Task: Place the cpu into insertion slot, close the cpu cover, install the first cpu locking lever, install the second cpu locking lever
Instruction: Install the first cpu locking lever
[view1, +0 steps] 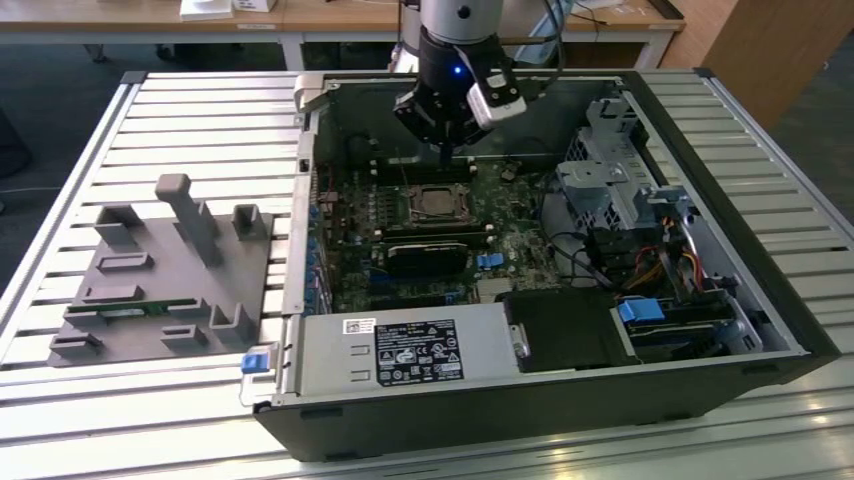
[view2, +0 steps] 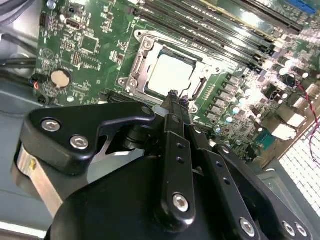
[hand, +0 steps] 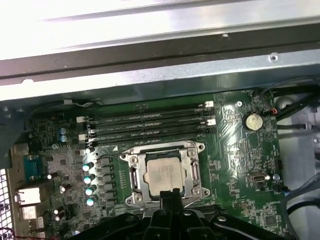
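Note:
The cpu (hand: 164, 174), a pale silver square chip, lies flat in the insertion slot (view2: 131, 82) on the green motherboard (hand: 235, 150). The cpu cover (hand: 134, 161), a silver frame with a window, lies down around the chip's edges. A thin metal lever stands up at one side of the frame; whether the other is latched I cannot tell. My gripper (view2: 173, 96) is shut with nothing in it. Its black tip hovers just off one edge of the socket in both wrist views (hand: 170, 199). In the exterior view the gripper (view1: 450, 160) hangs just behind the socket (view1: 434, 203), inside the open case.
Long memory slots (hand: 145, 125) run close beside the socket. A black card (view1: 427, 258), the power supply (view1: 400, 352) and a drive cage with cables (view1: 601, 190) crowd the case. A grey fixture (view1: 160, 270) stands on the slatted table at the exterior view's left.

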